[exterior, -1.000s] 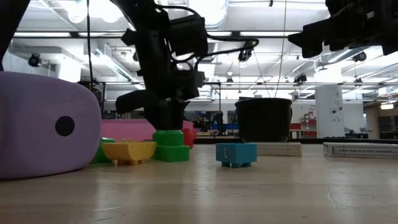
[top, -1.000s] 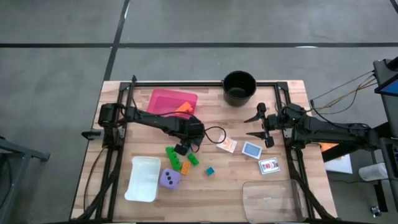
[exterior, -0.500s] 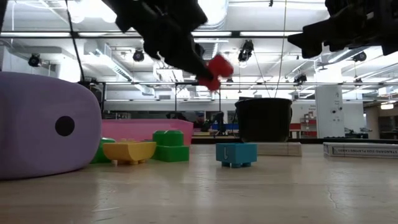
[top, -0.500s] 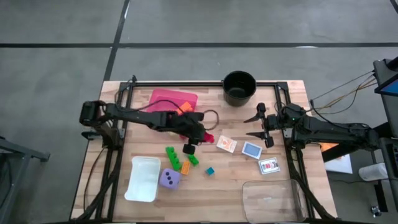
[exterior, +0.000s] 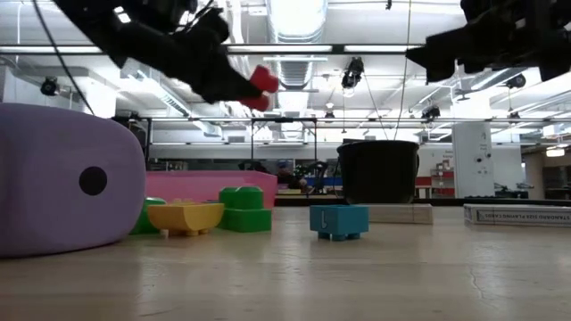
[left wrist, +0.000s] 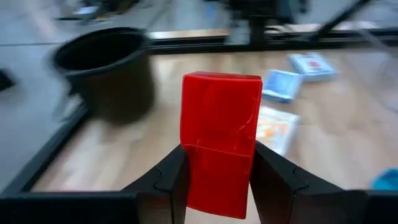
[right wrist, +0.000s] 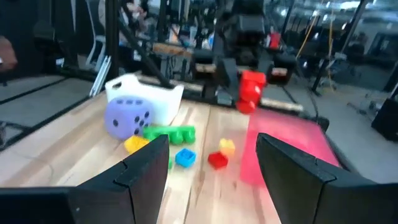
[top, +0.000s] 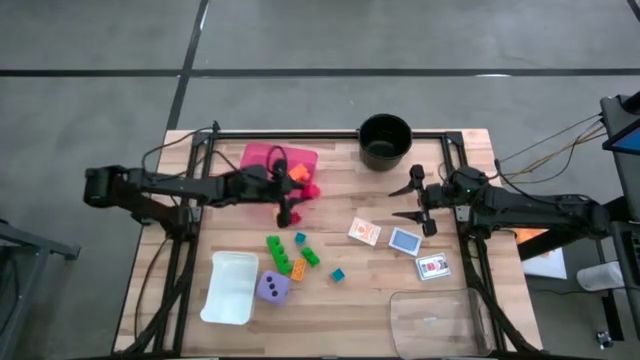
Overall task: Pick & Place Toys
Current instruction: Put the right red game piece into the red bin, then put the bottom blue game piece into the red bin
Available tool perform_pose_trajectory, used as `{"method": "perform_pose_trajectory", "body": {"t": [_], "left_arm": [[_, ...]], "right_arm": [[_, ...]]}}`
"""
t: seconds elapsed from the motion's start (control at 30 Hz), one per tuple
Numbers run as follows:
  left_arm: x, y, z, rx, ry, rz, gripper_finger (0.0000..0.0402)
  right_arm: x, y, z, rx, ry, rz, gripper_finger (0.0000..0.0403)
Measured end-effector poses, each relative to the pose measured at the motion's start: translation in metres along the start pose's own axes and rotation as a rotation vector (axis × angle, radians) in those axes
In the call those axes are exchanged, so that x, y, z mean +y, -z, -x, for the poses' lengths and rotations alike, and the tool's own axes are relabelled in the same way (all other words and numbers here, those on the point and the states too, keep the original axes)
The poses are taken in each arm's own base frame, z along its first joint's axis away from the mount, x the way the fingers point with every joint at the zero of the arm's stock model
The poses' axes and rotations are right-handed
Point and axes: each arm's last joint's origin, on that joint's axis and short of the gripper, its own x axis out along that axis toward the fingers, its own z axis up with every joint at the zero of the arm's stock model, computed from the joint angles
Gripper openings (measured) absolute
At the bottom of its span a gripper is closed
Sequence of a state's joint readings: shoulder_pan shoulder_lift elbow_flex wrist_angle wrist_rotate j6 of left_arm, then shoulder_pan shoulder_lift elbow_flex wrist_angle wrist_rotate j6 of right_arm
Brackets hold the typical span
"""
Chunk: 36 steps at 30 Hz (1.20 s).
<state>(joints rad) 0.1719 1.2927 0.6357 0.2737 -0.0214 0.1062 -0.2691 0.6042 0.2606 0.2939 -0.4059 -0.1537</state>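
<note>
A red brick hangs in the air beside the near right corner of the pink tray, with my left gripper shut on it. The low view shows the brick high above the table. On the wood lie green bricks, an orange brick, two teal bricks, the purple die and three cards. An orange piece lies on the tray. My right gripper waits open at the right, above the table, with nothing between its fingers. My left gripper pinches the red brick's two opposite sides between its two fingers, at the end of the brick nearer the wrist. The fingers reach in from the table's left, almost level and slanting a little down. The brick sticks out past the fingertips, lifted clear.
A black round pot stands at the far edge, right of the tray. A white tub lies near the front left and a clear container at the front right. Black frame rails run along both sides.
My left gripper has risen from among the bricks with the red brick in its fingers. It has tipped from pointing down to almost level and drawn back toward the far left, up to the pink tray. The brick is now lifted clear.
</note>
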Motion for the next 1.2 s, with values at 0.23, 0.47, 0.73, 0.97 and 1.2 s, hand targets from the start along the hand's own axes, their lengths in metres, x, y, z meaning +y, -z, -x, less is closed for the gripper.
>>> {"method": "perform_pose_trajectory", "body": {"t": [0.23,0.47,0.73,0.97,1.2], "left_arm": [[0.027,0.026,0.024,0.026,-0.168,0.079,0.0133],[0.048,0.054,0.031,0.121,-0.345,0.120,0.0133],[0.058,0.065,0.035,0.194,-0.418,0.164,0.0133],[0.058,0.068,0.036,0.228,-0.431,0.161,0.0153],[0.059,0.069,0.037,0.239,-0.475,0.175,0.0223]], "right_arm": [[-0.001,-0.002,-0.003,-0.030,-0.002,0.009,0.0243],[-0.002,0.000,-0.006,-0.016,-0.004,0.002,0.0243],[-0.003,0.006,-0.011,0.021,-0.011,-0.014,0.0243],[-0.004,0.011,-0.015,0.051,-0.016,-0.027,0.0243],[-0.005,0.015,-0.018,0.075,-0.019,-0.038,0.0243]]}}
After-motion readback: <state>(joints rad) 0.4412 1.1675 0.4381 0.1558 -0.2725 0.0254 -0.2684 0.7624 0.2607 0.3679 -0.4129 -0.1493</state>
